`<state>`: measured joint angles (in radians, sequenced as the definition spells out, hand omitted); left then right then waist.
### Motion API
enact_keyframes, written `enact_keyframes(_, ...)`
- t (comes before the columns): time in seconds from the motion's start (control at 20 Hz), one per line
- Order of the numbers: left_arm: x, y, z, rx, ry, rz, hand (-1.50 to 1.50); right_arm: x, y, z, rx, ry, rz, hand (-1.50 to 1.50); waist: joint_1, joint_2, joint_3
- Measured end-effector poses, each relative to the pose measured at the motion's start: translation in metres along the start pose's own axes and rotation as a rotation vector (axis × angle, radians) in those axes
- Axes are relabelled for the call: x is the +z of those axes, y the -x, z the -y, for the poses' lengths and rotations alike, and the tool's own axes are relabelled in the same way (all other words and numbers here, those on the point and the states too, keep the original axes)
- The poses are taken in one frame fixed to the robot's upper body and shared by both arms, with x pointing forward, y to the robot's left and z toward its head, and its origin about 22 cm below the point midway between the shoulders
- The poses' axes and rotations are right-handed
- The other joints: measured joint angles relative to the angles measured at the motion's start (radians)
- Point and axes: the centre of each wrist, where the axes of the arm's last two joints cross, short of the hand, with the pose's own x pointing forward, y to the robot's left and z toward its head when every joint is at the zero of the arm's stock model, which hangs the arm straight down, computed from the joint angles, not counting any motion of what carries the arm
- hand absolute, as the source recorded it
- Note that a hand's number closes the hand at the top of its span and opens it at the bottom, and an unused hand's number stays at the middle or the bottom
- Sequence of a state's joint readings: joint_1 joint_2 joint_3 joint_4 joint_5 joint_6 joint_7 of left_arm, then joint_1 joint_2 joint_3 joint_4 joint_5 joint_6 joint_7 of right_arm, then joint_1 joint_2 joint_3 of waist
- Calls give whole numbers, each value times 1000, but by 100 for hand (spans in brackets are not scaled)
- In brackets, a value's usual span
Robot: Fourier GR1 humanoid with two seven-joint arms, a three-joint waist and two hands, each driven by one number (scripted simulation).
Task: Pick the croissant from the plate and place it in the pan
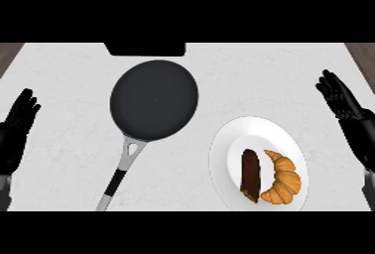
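You have not started the job yet. The croissant (284,178) lies on the white plate (253,130), at about 4 o'clock from the middle of the counter (66,64). A long dark brown bun (251,173) lies right next to the croissant, at its 9 o'clock. They look like they touch near their lower ends, but it is hard to be sure.

The pan (154,99) sits at 11 o'clock from the plate, near it but not touching. Nothing is in it. Its handle (119,176) points down toward 7 o'clock.

Both hands hold nothing. Your left hand (18,119) rests at the 9 o'clock edge, flat and open, tips up. Your right hand (341,101) rests at the 3 o'clock edge in the same way.

I think your right hand should go first, since it is nearer the plate. Move it toward 7 o'clock until it is over the croissant. Come in from the croissant's 3 o'clock side, away from the dark bun, and close on the croissant alone. After that comes a lift and a trip toward 10 o'clock, to the pan.

A black thing (145,48) at 12 o'clock is cut off at the top, so you cannot tell what it is. Both arms are cut off at the sides and bottom.
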<state>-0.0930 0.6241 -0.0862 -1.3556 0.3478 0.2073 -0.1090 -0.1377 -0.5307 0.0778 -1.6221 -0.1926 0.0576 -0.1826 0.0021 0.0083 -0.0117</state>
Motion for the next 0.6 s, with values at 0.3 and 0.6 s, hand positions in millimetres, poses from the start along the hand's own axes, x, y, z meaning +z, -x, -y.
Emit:
enact_keyframes(0.3,-6,6,-4,-89,-49,-152,0,-17,-15,-28,-153,-45,-26,-150,-3,-6,9)
enact_keyframes(0.6,8,29,-7,-101,-73,-285,0,4,2,1,1,338,-117,150,-60,-14,8)
